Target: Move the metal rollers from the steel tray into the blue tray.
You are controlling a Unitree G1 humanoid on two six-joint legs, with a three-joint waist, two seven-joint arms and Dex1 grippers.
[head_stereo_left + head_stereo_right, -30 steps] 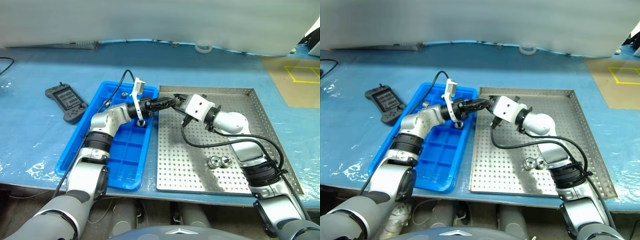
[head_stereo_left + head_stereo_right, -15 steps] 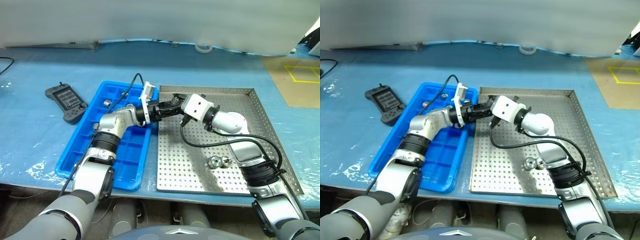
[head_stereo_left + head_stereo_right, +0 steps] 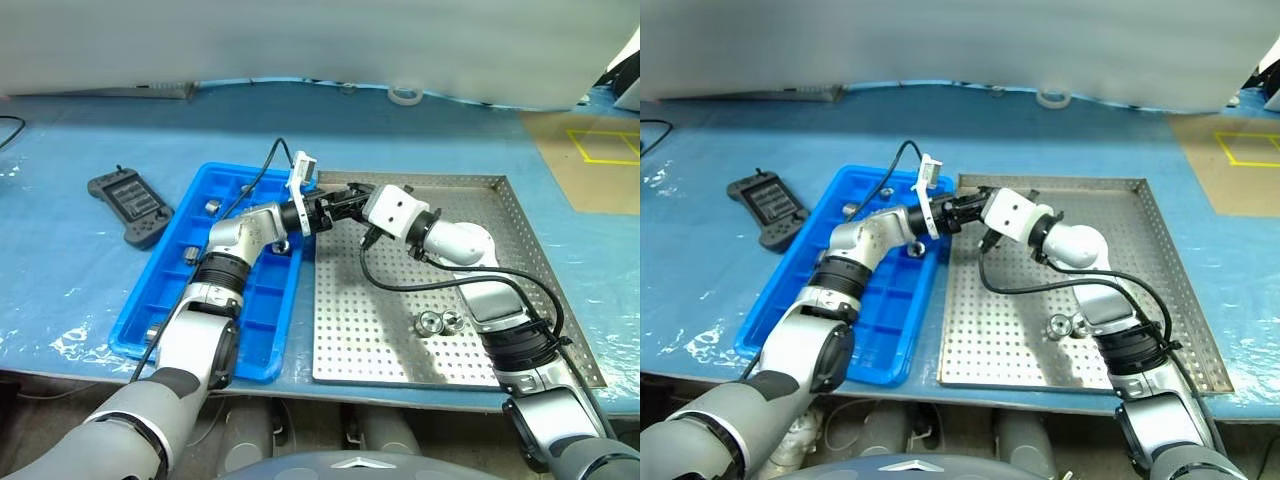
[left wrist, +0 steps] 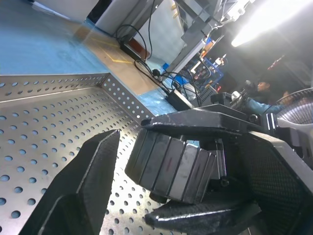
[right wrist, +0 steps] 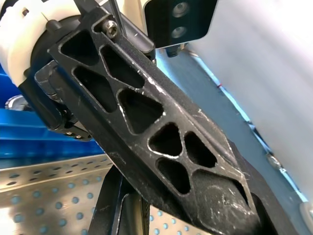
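— Roller in the right gripper [image 3: 350,196], is that what I'm seeing?

— Looks like it. Its 2 black fingers are clamped on a short, dark, ribbed cylinder, the held roller [image 4: 171,164], pinched from above and below. I can't make out which way its axis runs.

— And the left gripper [image 3: 335,208]?

— Spread wide, holding nothing. Its fingers [image 4: 83,181] stand on either side of the right gripper's tip, so the 2 grippers meet nose to nose, the left pointing right and the right pointing left.

— Over what?

— Right where the blue tray [image 3: 255,320] and the steel tray [image 3: 360,330] lie side by side, near their far ends.

— Other rollers?

— 2 loose rollers [image 3: 432,322] on the steel tray's perforated floor, touching or nearly so, beside the right forearm. Both stand on end, holes facing up, so their axes are vertical.

— Any in the blue one?

— I count 3 along its left side: a far roller [image 3: 213,206], a middle roller [image 3: 190,253] and a near roller [image 3: 152,333] by the near left corner, each in its own compartment.

— How do the trays lie?

— Both with their long sides running away from the robot, the blue one slanted a little. A black controller [image 3: 130,205] sits on the blue table cover [image 3: 80,290], left of the blue tray.
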